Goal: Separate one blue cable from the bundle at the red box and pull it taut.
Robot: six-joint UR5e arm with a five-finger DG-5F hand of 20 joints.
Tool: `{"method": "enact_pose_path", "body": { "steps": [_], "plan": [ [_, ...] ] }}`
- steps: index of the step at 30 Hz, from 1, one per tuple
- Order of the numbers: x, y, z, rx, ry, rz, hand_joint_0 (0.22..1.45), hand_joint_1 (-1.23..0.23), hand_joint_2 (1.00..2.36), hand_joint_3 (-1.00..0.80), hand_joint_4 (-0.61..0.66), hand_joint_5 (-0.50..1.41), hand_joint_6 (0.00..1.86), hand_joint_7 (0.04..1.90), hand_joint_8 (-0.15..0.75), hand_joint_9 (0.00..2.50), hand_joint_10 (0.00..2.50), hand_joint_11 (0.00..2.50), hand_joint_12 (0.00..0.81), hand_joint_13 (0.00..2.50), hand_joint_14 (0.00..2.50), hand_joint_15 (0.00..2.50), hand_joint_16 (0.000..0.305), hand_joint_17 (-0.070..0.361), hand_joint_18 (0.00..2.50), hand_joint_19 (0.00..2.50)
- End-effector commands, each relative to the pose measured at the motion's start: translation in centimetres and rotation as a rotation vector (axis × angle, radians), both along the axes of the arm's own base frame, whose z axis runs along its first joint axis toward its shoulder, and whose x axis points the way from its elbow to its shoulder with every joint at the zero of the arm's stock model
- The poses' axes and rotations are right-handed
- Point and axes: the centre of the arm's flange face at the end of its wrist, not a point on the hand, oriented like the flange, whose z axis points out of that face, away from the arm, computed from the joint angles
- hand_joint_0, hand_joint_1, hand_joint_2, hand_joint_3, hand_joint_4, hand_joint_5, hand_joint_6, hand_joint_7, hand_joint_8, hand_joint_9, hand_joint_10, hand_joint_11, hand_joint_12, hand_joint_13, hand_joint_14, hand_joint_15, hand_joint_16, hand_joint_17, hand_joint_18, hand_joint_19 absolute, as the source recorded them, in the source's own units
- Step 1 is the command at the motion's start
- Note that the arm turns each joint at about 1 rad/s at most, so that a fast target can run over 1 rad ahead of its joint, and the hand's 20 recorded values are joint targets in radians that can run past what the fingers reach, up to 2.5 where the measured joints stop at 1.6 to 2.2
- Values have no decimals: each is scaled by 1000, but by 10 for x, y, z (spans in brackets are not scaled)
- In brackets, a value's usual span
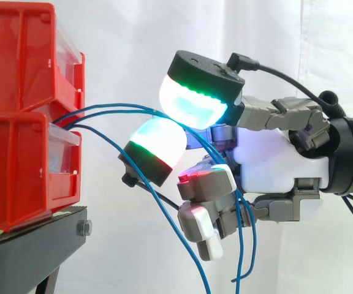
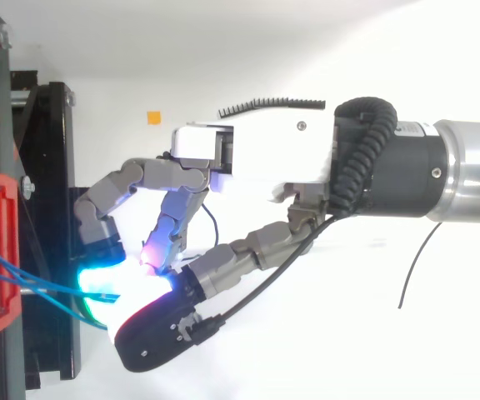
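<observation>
The robot hand (image 1: 274, 159) pinches a thin blue cable (image 1: 115, 105) between glowing pads (image 1: 192, 98), near the red plastic bins (image 1: 23, 177) at the black stand's (image 1: 35, 245) edge. It is better to pull away slowly and straight, leaving the other blue cables (image 1: 190, 257) slack.

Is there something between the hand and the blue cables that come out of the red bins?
Nothing visible stands between them. The hand is in among the blue cables, which hang down past it, just right of the red bins.

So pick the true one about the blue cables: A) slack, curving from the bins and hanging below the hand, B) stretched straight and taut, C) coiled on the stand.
A: the blue cables arc loosely out of the red bins past the hand and droop downward.
</observation>
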Motion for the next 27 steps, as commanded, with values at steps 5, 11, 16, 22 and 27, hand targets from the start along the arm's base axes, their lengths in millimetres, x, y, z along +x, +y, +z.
{"method": "enact_pose_path", "body": {
  "steps": [5, 11, 16, 22, 27],
  "plan": [
    [-1, 0, -1, 0, 8, -1, 616, -827, 1009, -381, -17, -148, 856, 1152, 293, 1166, 30, 1220, 346, 1011, 25, 661, 42, 96, 883, 731],
    [-1, 0, -1, 0, 8, -1, 595, -726, 1002, -475, -46, -125, 845, 1178, 282, 1204, 31, 1176, 348, 1028, 25, 667, 42, 94, 885, 735],
    [-1, 0, -1, 0, 8, -1, 587, -628, 1002, -481, -89, -105, 824, 1158, 282, 1247, 31, 1116, 346, 1040, 25, 665, 41, 92, 897, 751],
    [-1, 0, -1, 0, 8, -1, 563, -511, 1002, -477, -76, -85, 777, 1189, 277, 1256, 31, 1075, 359, 1041, 24, 662, 43, 96, 899, 775],
    [-1, 0, -2, 0, 10, -1, 532, -570, 1000, -500, -59, -83, 767, 1205, 290, 1252, 30, 1074, 368, 1041, 24, 669, 45, 101, 912, 765]
  ]
}}
